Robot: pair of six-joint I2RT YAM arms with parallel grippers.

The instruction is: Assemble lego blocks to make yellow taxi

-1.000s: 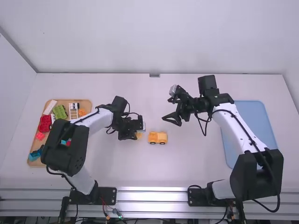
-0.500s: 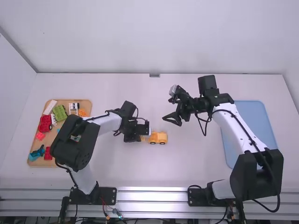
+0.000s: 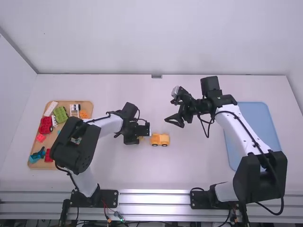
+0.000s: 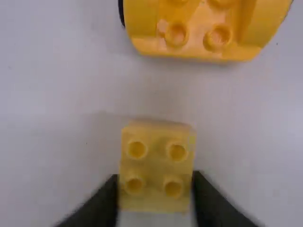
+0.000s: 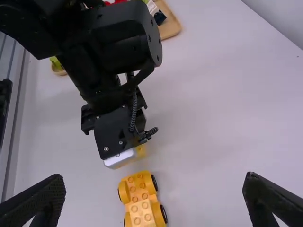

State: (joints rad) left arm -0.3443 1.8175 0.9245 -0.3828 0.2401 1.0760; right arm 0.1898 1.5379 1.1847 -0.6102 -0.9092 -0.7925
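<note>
Release block [image 4: 157, 163] on counter, opening left pincer [image 4: 155, 187]; regrip, lift toward right edge of counter [image 3: 199, 165], press onto car [image 3: 160, 139]. Leave right pincer [image 5: 154, 179] spread.

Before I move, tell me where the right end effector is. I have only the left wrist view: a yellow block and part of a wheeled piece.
Observer: In the high view, the right end effector is beyond the wheeled piece and slightly right of it. Its fingers stand wide apart.

Operator: Copy. Give me the wheels on that piece's near side.

Observer: Two black wheels show there in the high view.

Operator: Now point me to the other blocks.

Observer: On the wooden tray at the table's left, with a green piece and an orange one towards its far end. Your left arm hides part of the tray.
</note>
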